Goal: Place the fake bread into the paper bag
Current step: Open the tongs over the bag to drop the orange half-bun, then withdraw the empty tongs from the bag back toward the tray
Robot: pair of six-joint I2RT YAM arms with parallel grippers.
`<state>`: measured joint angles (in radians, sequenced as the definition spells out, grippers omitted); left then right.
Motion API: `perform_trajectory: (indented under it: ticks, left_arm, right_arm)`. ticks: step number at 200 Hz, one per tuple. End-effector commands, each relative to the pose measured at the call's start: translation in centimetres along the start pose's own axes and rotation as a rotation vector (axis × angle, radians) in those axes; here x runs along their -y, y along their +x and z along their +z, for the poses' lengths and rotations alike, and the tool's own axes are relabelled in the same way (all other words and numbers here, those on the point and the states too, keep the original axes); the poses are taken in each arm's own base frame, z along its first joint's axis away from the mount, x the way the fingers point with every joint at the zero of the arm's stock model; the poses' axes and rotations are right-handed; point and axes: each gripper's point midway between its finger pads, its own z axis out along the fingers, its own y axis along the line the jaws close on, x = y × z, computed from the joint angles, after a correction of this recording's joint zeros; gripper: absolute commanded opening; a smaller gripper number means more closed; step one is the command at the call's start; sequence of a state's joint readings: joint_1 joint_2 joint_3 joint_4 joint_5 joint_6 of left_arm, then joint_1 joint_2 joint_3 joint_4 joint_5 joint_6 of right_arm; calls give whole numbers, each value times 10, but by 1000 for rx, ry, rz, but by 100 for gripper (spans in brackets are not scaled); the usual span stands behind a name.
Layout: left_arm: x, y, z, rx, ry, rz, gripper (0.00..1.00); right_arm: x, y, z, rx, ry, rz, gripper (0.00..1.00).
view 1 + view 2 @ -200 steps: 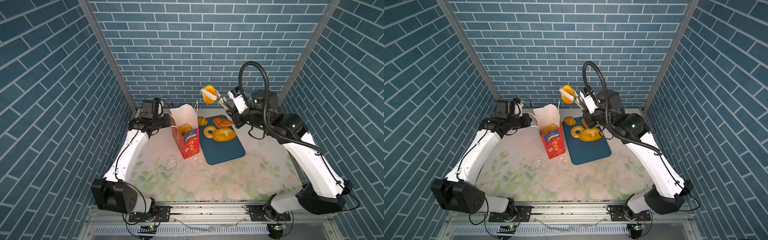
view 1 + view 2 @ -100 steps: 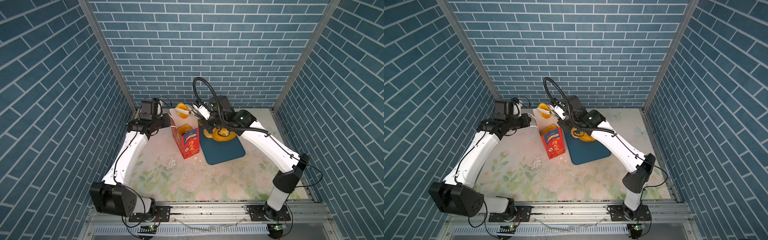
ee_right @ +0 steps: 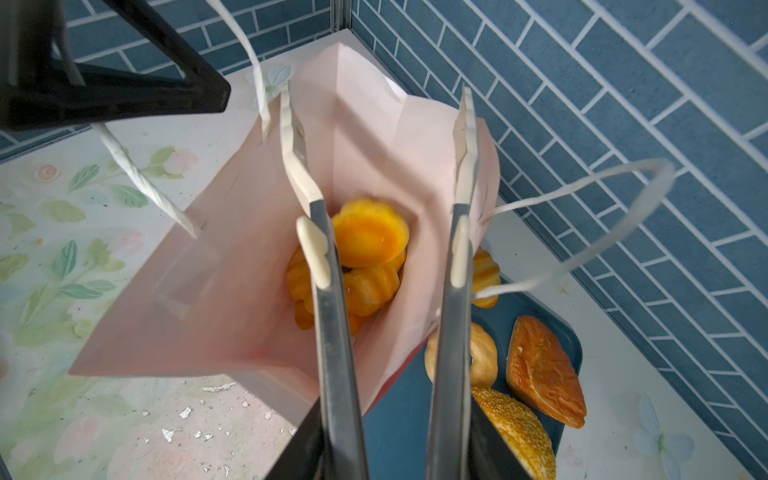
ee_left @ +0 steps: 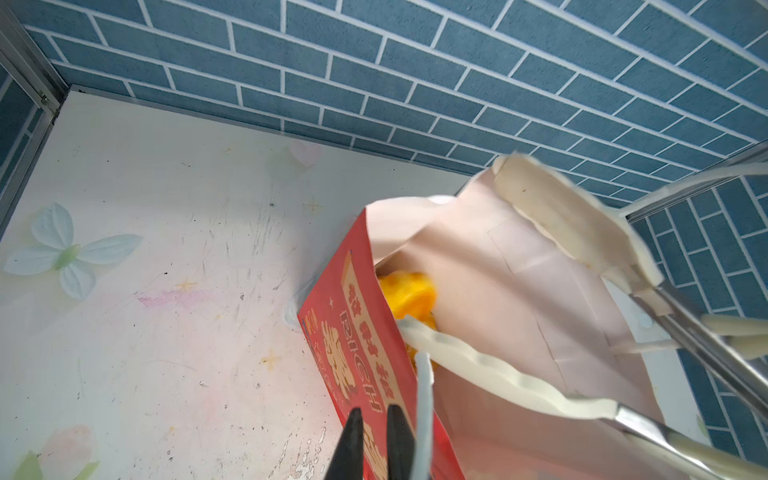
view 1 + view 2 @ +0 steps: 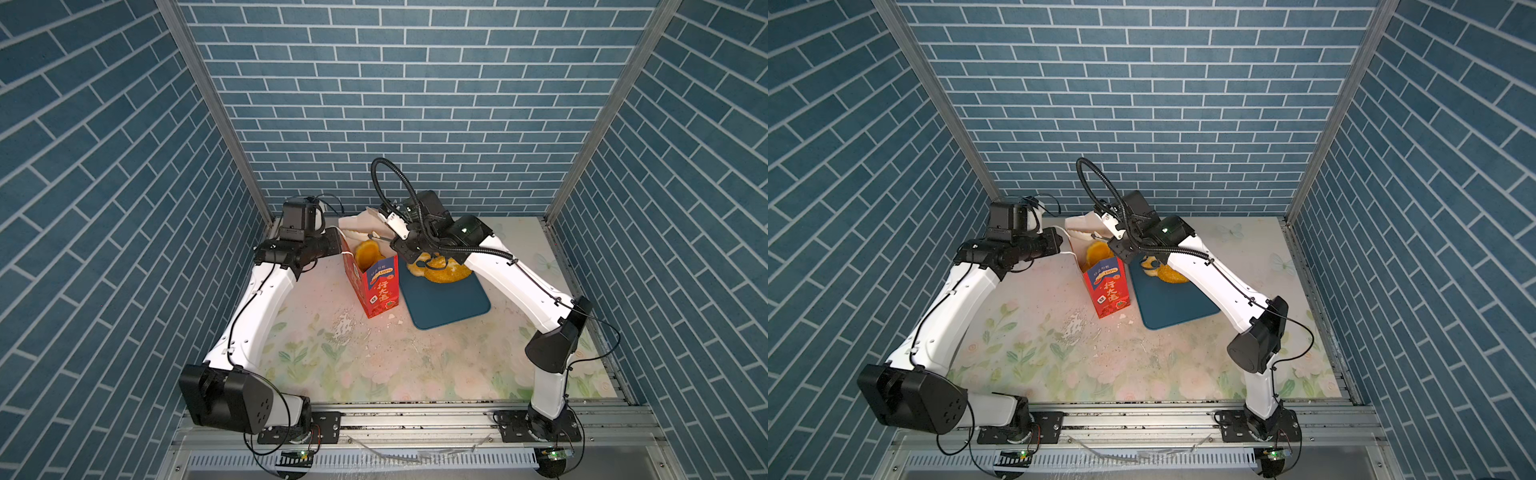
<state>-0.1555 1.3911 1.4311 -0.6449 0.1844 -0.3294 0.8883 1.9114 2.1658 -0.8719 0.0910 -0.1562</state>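
The red paper bag (image 5: 378,286) (image 5: 1108,286) stands upright and open beside the teal tray (image 5: 449,303). My right gripper (image 3: 376,108) carries long tongs that hang open over the bag's mouth with nothing between them. Below them, ridged golden bread (image 3: 368,232) (image 5: 366,251) lies inside the bag. On the tray lie a braided ring (image 3: 482,357), a flat reddish-brown pastry (image 3: 540,370), a seeded oval loaf (image 3: 515,424) and a small ridged bun (image 3: 484,270). My left gripper (image 4: 372,411) (image 5: 338,245) is at the bag's left rim, shut on its white cord handle (image 4: 424,395).
The tray (image 5: 1175,303) lies right of the bag, its front half bare. White crumbs (image 5: 345,328) speckle the floral tabletop in front of the bag. Blue brick walls close in the back and both sides. The bag's other cord handle (image 3: 602,183) loops out toward the back wall.
My right arm swung left from above the tray to over the bag. Its tongs opened and the bread they held now lies inside the bag. The left arm stayed put.
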Motion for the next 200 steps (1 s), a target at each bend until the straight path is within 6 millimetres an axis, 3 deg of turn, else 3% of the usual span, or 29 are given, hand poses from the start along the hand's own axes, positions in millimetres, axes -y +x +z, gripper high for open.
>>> perform_trajectory:
  ticks: [1, 61, 105, 154, 179, 200]
  left_arm:
    - [2, 0, -7, 17, 5, 2, 14]
    - [2, -2, -4, 13, 1, 9, 14]
    - [2, -5, -8, 22, -2, 14, 14]
    - [1, -4, -9, 21, -7, 14, 14]
    - [0, -5, -12, 25, -14, 15, 14]
    - [0, -6, -14, 32, -17, 15, 14]
  right_arm:
    - [8, -21, -33, 76, 32, 2, 48]
    - [33, -41, -100, 194, 116, 25, 50]
    - [59, -32, -139, 221, 204, 65, 50]
    - [99, 7, -168, 192, 313, 182, 50]
    - [123, 43, -172, 127, 385, 261, 50]
    - [135, 83, -162, 35, 415, 332, 50]
